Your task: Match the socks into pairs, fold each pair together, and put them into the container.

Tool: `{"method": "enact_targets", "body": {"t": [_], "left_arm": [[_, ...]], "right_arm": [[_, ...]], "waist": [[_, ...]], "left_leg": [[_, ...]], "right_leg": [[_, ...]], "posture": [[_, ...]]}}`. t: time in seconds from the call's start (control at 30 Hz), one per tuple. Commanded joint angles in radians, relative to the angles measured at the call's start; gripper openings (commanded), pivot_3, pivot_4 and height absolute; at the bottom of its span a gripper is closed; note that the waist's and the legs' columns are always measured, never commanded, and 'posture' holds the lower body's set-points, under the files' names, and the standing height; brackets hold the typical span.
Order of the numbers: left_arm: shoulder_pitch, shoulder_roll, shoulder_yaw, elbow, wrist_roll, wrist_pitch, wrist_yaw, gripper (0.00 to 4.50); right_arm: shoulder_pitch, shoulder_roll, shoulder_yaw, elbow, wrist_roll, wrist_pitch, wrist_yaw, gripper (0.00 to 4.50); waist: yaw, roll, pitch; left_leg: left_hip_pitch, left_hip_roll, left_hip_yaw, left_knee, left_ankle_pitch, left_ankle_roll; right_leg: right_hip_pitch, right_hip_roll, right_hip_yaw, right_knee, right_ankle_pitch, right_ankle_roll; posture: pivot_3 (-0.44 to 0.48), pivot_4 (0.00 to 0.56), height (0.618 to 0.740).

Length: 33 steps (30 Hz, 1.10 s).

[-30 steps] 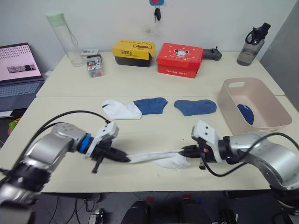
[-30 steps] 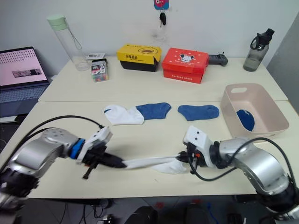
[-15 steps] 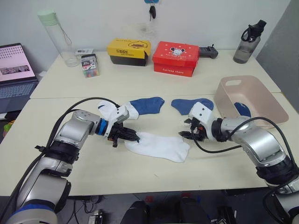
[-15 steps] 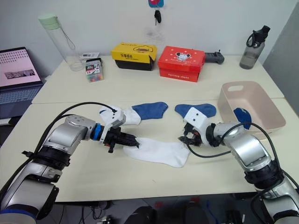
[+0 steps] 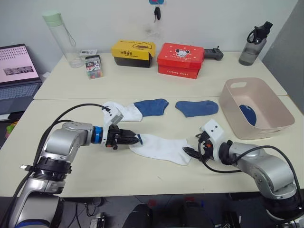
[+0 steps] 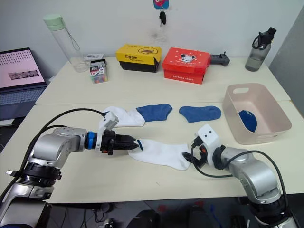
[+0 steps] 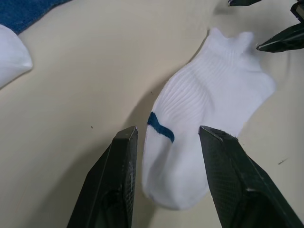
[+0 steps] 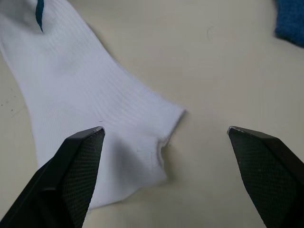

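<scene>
A flat white fabric sock with a navy mark [image 5: 161, 147] lies on the cream counter [image 5: 142, 175] between the left gripper [image 5: 135, 139] and right gripper [image 5: 189, 152], both with jaws open; two medium-blue socks [image 5: 151, 107] lie just behind it

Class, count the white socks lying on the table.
2: one white ribbed sock with a navy mark between the two grippers, and another white sock farther back, touching a medium blue sock. None seems hidden.

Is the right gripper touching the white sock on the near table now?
Apart. In the right wrist view the right gripper has its fingers spread wide, and the white sock lies flat on the table between and ahead of them, with bare table beside the right fingertip.
</scene>
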Motion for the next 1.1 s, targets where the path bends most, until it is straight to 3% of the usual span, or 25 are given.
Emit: {"method": "enact_targets", "body": {"t": [0.03,0.1,0.27,0.43,0.7,1.07,1.1], "left_arm": [[0.015,-0.01,-0.036,-0.018,0.03,-0.019,0.028,1.93],[0.021,-0.013,-0.056,-0.002,0.048,-0.04,0.035,1.54],[0.021,0.002,-0.068,-0.005,0.037,-0.039,-0.008,0.0],[0.043,0.052,-0.038,-0.039,0.012,-0.006,-0.038,0.0],[0.178,0.182,0.023,-0.236,-0.117,0.15,-0.068,0.0],[0.326,0.081,0.06,-0.316,-0.151,0.215,0.124,0.0],[0.339,0.081,0.065,-0.323,-0.151,0.206,0.131,0.0]], "right_arm": [[0.017,0.004,0.023,-0.029,0.004,-0.003,-0.02,4.06],[0.021,0.01,0.036,-0.015,0.006,-0.014,-0.023,3.6],[0.007,0.009,0.049,-0.018,0.034,-0.018,-0.001,1.79],[-0.008,-0.017,0.042,-0.042,0.093,0.01,0.053,0.05],[0.001,-0.038,-0.092,-0.118,0.311,0.206,0.115,0.05],[-0.009,-0.077,-0.016,-0.068,0.285,0.178,0.059,0.05],[-0.008,-0.081,-0.017,-0.066,0.282,0.173,0.056,0.26]], "waist": [[0.0,0.0,0.0],[0.0,0.0,0.0],[-0.001,0.0,0.0],[-0.002,0.0,0.0],[0.001,0.0,0.0],[0.003,0.0,-0.001],[0.004,0.001,-0.001]], "left_leg": [[0.0,0.0,0.0,0.0,0.0,0.0],[0.0,0.0,0.0,0.0,0.0,0.0],[0.001,0.0,0.0,-0.001,0.0,0.0],[0.001,0.0,0.0,-0.001,0.0,0.0],[0.001,0.001,0.0,-0.001,0.0,0.0],[0.003,0.001,0.0,-0.001,0.0,0.0],[0.003,0.001,0.0,-0.001,0.0,0.0]], "right_leg": [[0.0,0.0,0.0,0.0,0.0,0.0],[0.0,0.0,0.0,0.0,0.0,0.0],[-0.001,0.0,0.0,0.0,0.0,0.0],[-0.001,0.0,0.0,0.0,0.0,0.0],[0.0,0.001,0.001,0.0,0.0,0.0],[0.003,0.0,0.001,-0.002,0.0,0.0],[0.003,0.0,0.001,-0.002,0.0,0.0]], "posture": [[0.0,0.15,0.726],[0.0,0.15,0.726],[0.0,0.15,0.726],[0.0,0.15,0.726],[0.0,0.15,0.726],[0.0,0.15,0.726],[0.0,0.15,0.726]]}}
